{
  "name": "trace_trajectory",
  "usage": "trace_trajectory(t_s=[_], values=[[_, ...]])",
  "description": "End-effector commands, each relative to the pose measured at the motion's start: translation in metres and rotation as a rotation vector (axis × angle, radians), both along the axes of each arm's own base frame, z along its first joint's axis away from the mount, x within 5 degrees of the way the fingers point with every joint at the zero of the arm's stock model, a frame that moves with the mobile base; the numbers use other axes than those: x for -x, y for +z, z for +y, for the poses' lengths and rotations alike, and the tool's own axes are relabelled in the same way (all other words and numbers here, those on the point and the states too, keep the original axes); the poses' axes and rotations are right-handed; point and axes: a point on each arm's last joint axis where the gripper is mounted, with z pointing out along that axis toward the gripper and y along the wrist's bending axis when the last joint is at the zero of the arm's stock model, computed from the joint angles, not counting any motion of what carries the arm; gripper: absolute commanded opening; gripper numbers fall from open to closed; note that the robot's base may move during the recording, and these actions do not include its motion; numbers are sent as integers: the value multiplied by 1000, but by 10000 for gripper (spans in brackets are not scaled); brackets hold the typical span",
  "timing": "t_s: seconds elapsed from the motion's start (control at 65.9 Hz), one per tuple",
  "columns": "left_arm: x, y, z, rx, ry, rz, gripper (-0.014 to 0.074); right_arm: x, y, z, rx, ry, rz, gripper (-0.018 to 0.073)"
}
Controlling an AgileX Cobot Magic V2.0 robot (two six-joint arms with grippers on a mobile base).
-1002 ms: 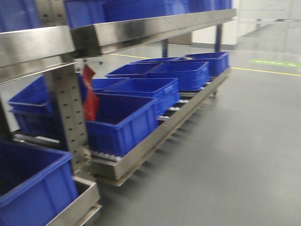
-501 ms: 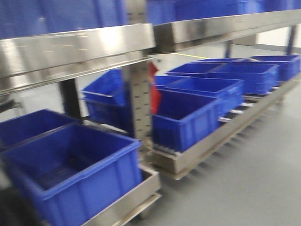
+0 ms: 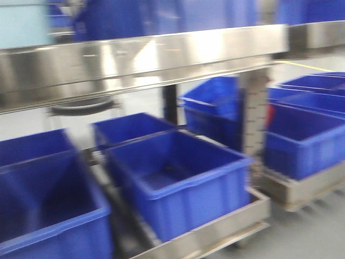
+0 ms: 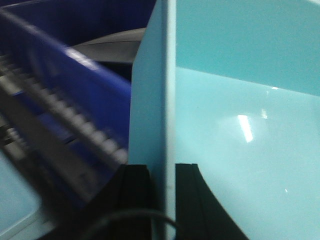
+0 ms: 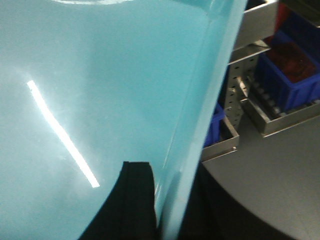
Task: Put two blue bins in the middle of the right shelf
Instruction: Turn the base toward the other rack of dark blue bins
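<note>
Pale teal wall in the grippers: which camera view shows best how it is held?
The left wrist view: the pale teal wall stands edge-on between both fingers of the left gripper. The right wrist view shows the right gripper on a similar wall, one finger on each side. The front view shows only a pale corner patch.

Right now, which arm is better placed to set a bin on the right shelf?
Right, marginally. The left gripper and right gripper are each shut on a pale blue bin wall, so neither is free, but the right wrist view shows the shelf frame beside it.
</note>
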Motion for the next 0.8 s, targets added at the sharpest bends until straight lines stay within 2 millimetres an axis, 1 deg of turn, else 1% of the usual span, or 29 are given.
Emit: trace_trajectory(t_s=[0.0,0.789], values=[[7,18,0,111,-13,-76,-111,1,5,-2,22,8,-36,-153],[7,18,0,111,-13,-76,-111,1,5,-2,22,8,-36,-153]])
